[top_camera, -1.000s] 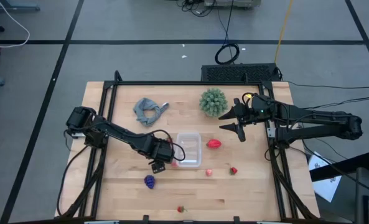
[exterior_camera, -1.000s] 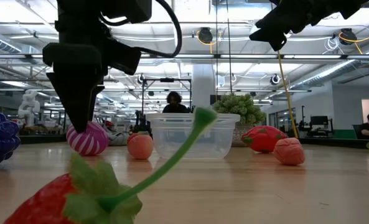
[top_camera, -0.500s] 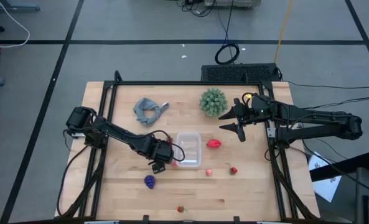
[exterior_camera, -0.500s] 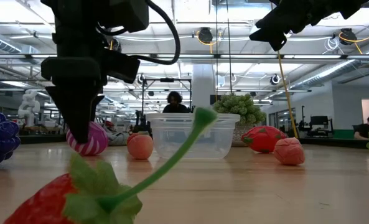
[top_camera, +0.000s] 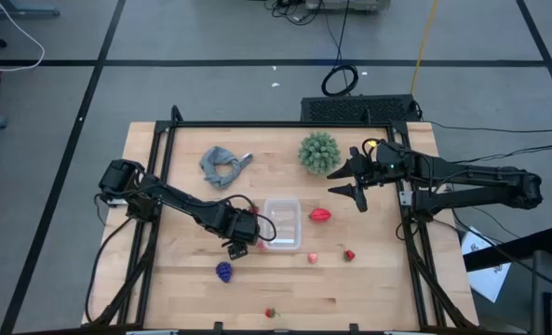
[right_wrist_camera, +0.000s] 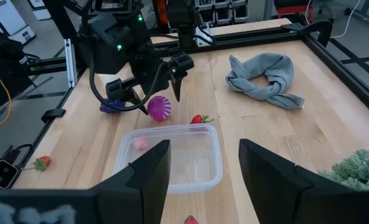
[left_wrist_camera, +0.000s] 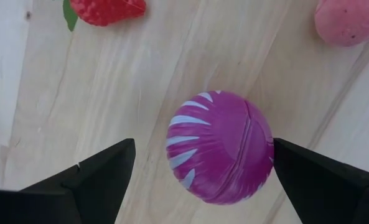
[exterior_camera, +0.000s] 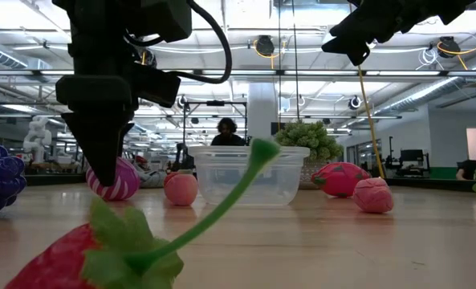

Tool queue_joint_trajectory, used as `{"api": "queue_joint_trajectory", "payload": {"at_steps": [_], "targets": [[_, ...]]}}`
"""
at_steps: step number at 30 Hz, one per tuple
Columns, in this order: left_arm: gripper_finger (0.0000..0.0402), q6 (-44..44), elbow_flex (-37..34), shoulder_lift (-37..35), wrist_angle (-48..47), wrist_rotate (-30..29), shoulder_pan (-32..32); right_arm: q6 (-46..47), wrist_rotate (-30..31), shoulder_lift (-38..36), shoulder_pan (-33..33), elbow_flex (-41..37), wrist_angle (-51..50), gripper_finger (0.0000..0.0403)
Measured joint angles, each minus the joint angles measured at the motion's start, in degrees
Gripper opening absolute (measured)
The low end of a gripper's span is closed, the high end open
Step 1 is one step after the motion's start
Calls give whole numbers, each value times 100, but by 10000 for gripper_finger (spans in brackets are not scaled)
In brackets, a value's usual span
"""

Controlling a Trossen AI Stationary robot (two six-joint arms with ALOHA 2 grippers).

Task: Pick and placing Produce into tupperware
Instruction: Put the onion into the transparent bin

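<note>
The tupperware [top_camera: 282,223] stands empty near the table's middle. A magenta ball with pale stripes [left_wrist_camera: 220,148] lies on the wood to its left. My left gripper [top_camera: 238,244] points straight down over the ball. It is open, one finger on each side of the ball, and the ball sits closer to one finger. More produce lies around: purple grapes [top_camera: 223,271], a red piece [top_camera: 320,215], a pink piece [top_camera: 312,258], and strawberries [top_camera: 349,254] [top_camera: 272,313]. My right gripper [top_camera: 350,181] hangs open and empty, high over the table's right part.
A spiky green plant [top_camera: 318,152] stands at the far side. A crumpled grey cloth [top_camera: 223,166] lies at the far left. A small peach-coloured piece [exterior_camera: 181,189] and a strawberry [left_wrist_camera: 106,9] lie close to the ball. The near strip of wood holds only the one strawberry.
My left gripper has come down a little over the magenta ball, still open. The ball and the other things have stayed where they were.
</note>
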Motion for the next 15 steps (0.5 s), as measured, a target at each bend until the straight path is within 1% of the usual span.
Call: {"api": "queue_joint_trajectory", "payload": {"at_steps": [8,10,15], "targets": [[375,-7,0,0,0,0,0,0,0,-1,-1,0,-1,183],[365,-9,0,0,0,0,0,0,0,-1,-1,0,-1,183],[325,-18,2,0,0,0,0,-2,0,-1,-1,0,0,183]]}}
